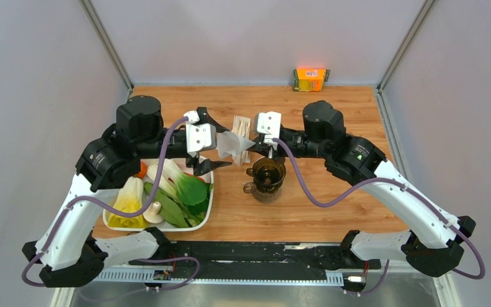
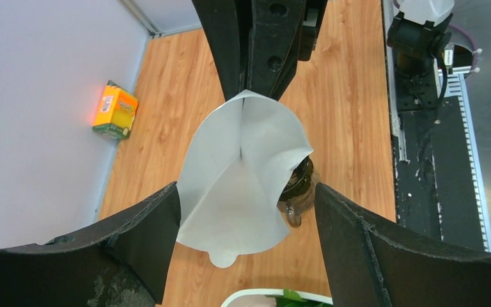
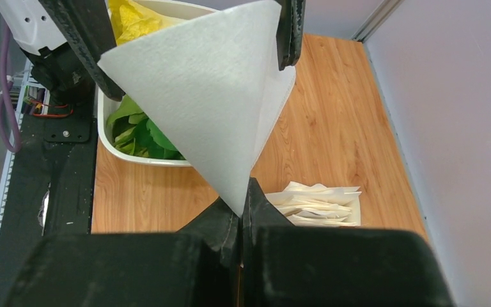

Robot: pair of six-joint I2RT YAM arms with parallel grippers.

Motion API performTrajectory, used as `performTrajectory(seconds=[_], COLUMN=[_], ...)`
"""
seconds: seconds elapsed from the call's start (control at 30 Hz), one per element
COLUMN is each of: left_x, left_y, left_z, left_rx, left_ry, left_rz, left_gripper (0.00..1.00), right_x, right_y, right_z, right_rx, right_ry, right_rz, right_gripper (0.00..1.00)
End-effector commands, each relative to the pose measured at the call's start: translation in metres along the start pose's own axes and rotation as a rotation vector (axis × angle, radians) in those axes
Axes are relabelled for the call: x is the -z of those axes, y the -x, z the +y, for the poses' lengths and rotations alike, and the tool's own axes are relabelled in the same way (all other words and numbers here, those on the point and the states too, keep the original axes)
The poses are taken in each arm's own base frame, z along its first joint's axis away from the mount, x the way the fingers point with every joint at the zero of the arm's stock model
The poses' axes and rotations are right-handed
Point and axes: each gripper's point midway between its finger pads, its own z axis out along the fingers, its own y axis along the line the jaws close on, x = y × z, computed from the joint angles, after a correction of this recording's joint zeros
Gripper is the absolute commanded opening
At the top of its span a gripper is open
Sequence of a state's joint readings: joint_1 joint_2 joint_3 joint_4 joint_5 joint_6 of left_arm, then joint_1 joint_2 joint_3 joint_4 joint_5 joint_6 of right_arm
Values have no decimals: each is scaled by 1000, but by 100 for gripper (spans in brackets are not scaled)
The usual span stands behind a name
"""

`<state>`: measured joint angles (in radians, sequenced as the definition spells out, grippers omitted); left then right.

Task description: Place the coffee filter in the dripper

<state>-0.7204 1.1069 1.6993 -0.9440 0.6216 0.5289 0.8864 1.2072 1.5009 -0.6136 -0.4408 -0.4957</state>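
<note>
coffee filter (image 1: pixel 232 144) aloft between tray (image 1: pixel 208 208), dripper (image 1: pixel 268 173)

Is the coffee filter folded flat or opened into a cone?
Opened into a cone. The coffee filter flares wide from its tip, which is pinched in the shut right hand.

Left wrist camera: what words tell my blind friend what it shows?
A white coffee filter, opened into a cone, is pinched at its tip by the shut right gripper and hangs between the wide-open fingers of the left gripper. The dark dripper peeks out behind it on the wooden table.
</note>
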Motion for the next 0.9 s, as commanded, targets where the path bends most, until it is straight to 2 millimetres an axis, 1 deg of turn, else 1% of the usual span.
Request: performTrajectory(seconds=[0.0, 0.03, 0.07, 0.1, 0.17, 0.23, 0.4, 0.47, 0.6, 0.63, 0.67, 0.7, 0.73, 0.77, 0.8, 0.83, 0.87], left_x=[0, -3, -5, -7, -10, -14, -17, -17, -16, -15, -16, -16, -16, -16, -16, -16, -15], left_y=[5, 1, 6, 4, 8, 17, 33, 37, 41, 42, 42, 43, 43, 44, 45, 46, 47], left_z=[8, 9, 13, 13, 17, 17, 7, 5, 2, 0, 0, -2, -2, -2, -2, -2, -2], left_rx=[-8, 5, 7, 12, 16, 9, 25, 28, 42, 48, 53, 63, 70, 83, 88, 96, 98], left_ry=[62, 65, 81, 81, 89, 75, 5, -2, -14, -22, -27, -33, -36, -37, -36, -35, -36], left_rz=[-40, -40, -62, -63, -86, -124, -203, -222, -241, -245, -248, -251, -252, -255, -258, -260, -263], left_gripper=[83, 83, 83, 83, 83, 83, 83, 79, 61, 54, 51, 45, 42, 37, 34, 27, 23], right_x=[6, 4, 3, 3, 2, 1, 0, 1, 3, 4, 5, 5, 6, 6, 7, 8, 9], right_y=[21, 21, 22, 23, 24, 25, 24, 24, 23, 23, 23, 23, 24, 24, 24, 25, 24], right_z=[7, 8, 9, 10, 11, 11, 12, 13, 14, 15, 15, 15, 15, 15, 14, 14, 14], right_rx=[-18, -22, -26, -28, -26, -26, -28, -25, -18, -17, -14, -13, -12, -13, -11, -9, -11], right_ry=[42, 53, 61, 67, 79, 84, 90, 94, 89, 88, 87, 88, 86, 84, 81, 78, 74], right_rz=[-64, -66, -69, -72, -78, -79, -79, -81, -79, -80, -81, -81, -84, -83, -83, -85, -84], right_gripper=[0, 0, 0, 0, 0, 0, 0, 0, 0, 0, 0, 0, 0, 0, 0, 0, 0])
